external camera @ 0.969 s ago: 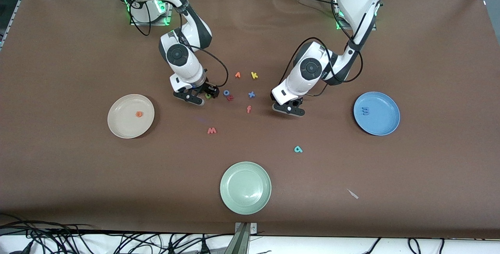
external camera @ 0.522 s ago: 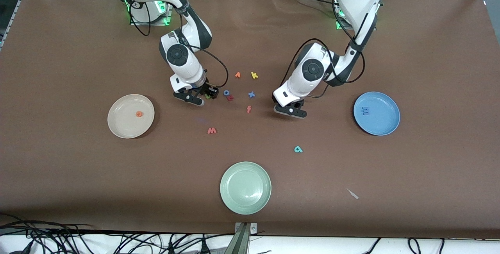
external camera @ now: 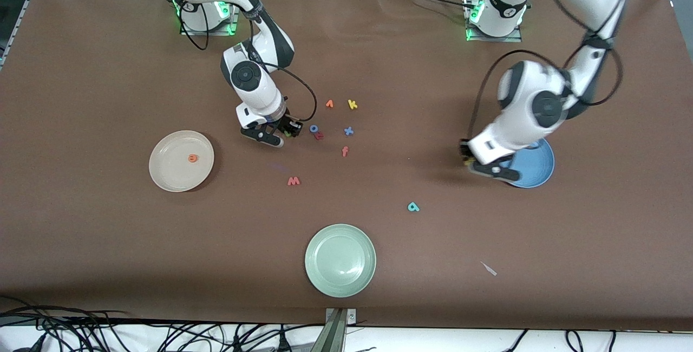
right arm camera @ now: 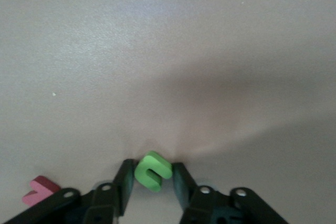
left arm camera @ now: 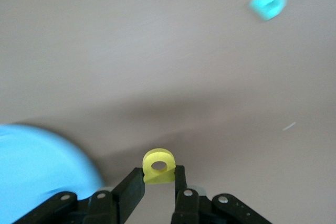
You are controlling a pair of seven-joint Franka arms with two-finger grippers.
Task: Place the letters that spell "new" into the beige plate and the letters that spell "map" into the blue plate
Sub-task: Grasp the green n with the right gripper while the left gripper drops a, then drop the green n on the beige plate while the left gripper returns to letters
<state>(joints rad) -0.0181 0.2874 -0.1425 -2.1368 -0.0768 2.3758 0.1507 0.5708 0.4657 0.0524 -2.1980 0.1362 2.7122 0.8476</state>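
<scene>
Table: you see a wide brown-covered table (external camera: 108,70) with both arms reaching out over it.
Blue plate: the round medium-blue plate (external camera: 536,170) sits toward the left arm's end, partly covered by that arm's wrist.
Beige plate: the round cream-beige plate (external camera: 173,173) lies toward the right arm's end, with the small orange foam e (external camera: 193,158) resting in it.
Green plate: a round pale green plate (external camera: 340,260) sits nearest the front camera.
Left gripper: your left gripper (left arm camera: 159,174) hangs over the table just beside the blue plate's rim, jaws clamped on the small yellow foam p (left arm camera: 159,166).
Right gripper: your right gripper (right arm camera: 153,174) is down at the table beside the loose letters, jaws pressed against the small green foam n (right arm camera: 153,171).
Red w: the small red foam w (external camera: 293,181) lies on the table, nearer the front camera than the right gripper.
Teal a: the small teal foam a (external camera: 413,207) lies on the table between the green plate and the blue plate.
</scene>
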